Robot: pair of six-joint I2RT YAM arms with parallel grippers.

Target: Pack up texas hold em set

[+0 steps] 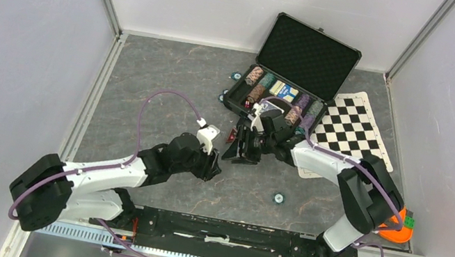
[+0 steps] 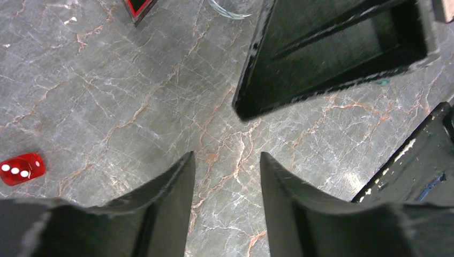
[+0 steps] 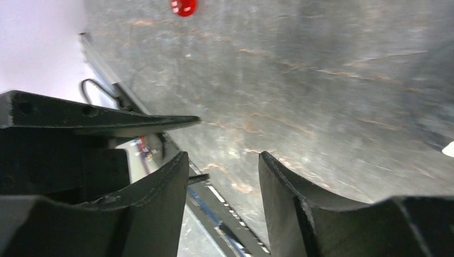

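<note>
Left claw (image 2: pixel 227 179) and right claw (image 3: pixel 222 176) were found part-open, empty. Small red die (image 2: pixel 21 168) lay on the table.

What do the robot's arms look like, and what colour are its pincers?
Both arms mix white tube-like pieces with chunky black joints: see the left arm and the right arm. A thin purple cable loops along each one. The left pincer and right pincer each have two black, curved fingers that narrow toward the tips.
</note>
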